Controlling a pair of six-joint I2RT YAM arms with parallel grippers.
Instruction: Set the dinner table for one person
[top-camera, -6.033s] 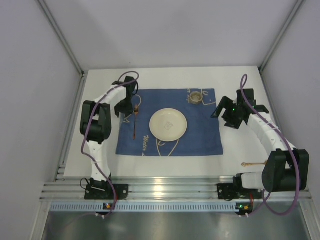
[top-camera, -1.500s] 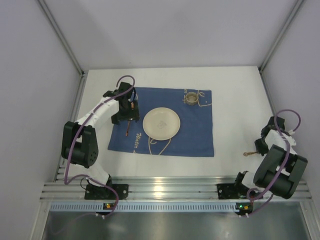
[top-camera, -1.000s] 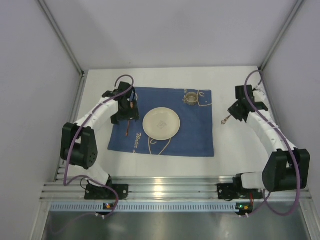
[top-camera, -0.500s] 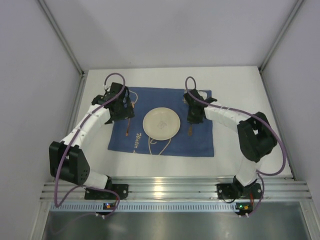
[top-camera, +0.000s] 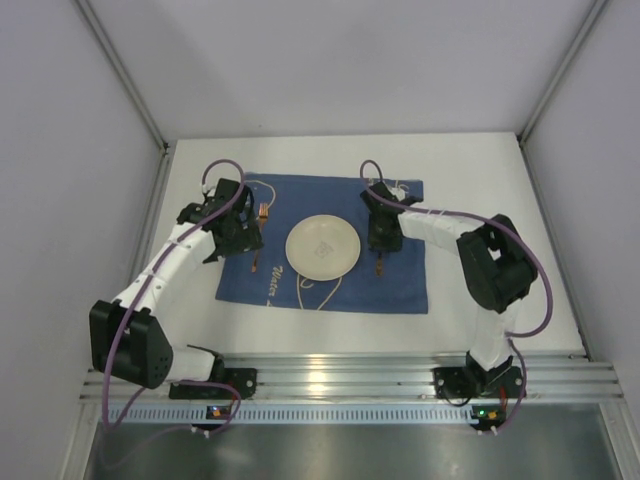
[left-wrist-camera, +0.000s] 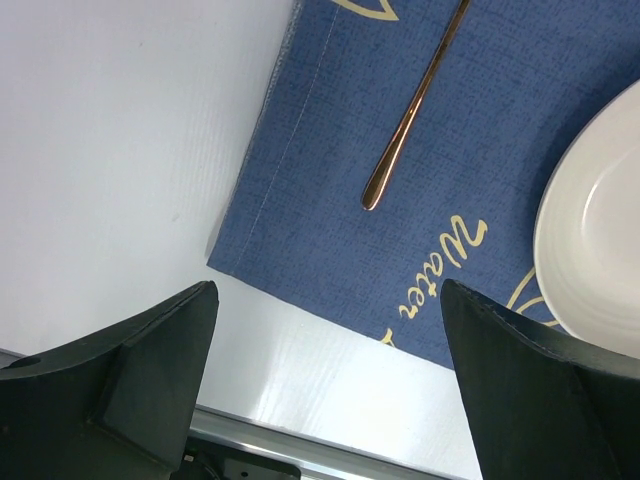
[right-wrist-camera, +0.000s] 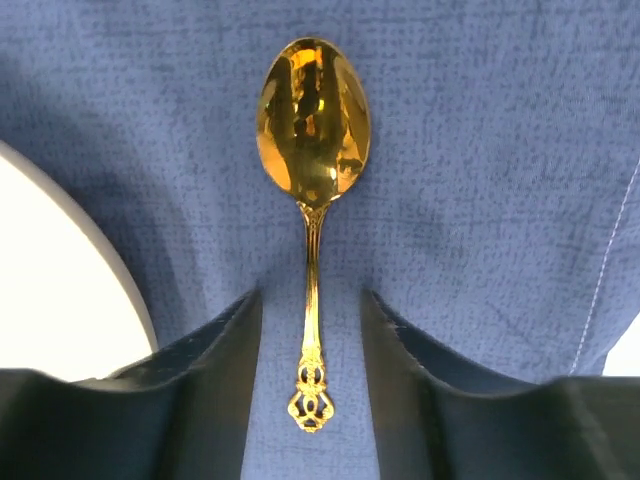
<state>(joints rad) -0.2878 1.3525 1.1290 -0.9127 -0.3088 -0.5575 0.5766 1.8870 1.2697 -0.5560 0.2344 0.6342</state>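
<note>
The white dinner table (top-camera: 480, 180) carries a blue placemat (top-camera: 410, 285) with a white plate (top-camera: 323, 246) in its middle. A gold spoon (right-wrist-camera: 313, 130) lies flat on the mat just right of the plate (right-wrist-camera: 60, 290); it also shows in the top view (top-camera: 381, 266). My right gripper (right-wrist-camera: 310, 305) is open, its fingers either side of the spoon's handle without touching it. A gold fork (top-camera: 260, 245) lies on the mat left of the plate. My left gripper (left-wrist-camera: 328, 300) is wide open and empty, above the mat's left front corner, beside the fork's handle (left-wrist-camera: 410, 120).
The right arm (top-camera: 440, 220) reaches across the mat's back right corner and covers what stands there. An aluminium rail (top-camera: 330, 380) runs along the near edge. Grey walls close in both sides and the back.
My right gripper carried the spoon from the table's right side to the mat right of the plate and opened over it. My left gripper rose away from the fork.
</note>
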